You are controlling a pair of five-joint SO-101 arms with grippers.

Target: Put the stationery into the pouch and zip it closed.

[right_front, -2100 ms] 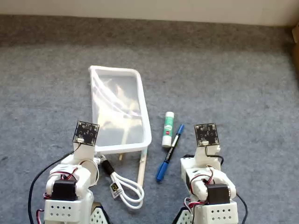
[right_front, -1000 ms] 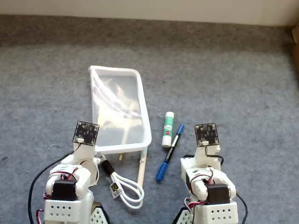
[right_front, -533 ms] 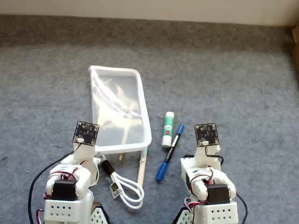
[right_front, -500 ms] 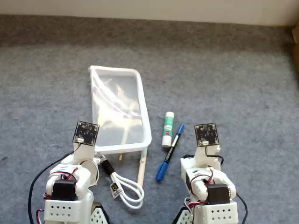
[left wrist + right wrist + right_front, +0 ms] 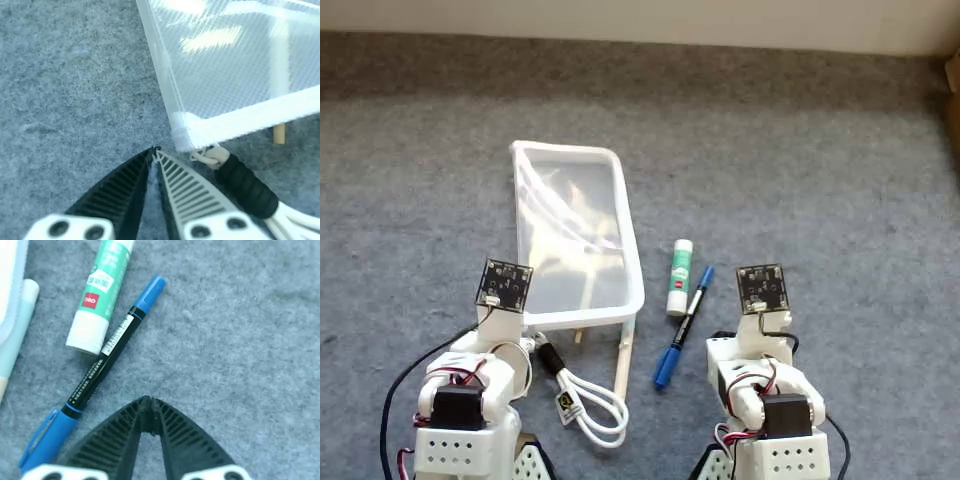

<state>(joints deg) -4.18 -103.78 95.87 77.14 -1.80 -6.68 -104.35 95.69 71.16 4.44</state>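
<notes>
Nothing has shifted: my left pincer [image 5: 154, 150] and right pincer [image 5: 148, 412] sit closed and empty at the near edge.
The pouch [image 5: 575, 235] lies lengthwise near-to-far, left of centre. To its right the glue stick [image 5: 679, 277] points the same way, and the pen [image 5: 683, 328] slants with its cap near-left.

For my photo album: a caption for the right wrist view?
Shut right gripper near a blue pen and glue stick on grey carpet.

Clear mesh pouch [image 5: 575, 240] flat on carpet, glue stick [image 5: 679, 277] and blue pen [image 5: 684, 325] beside it.
</notes>
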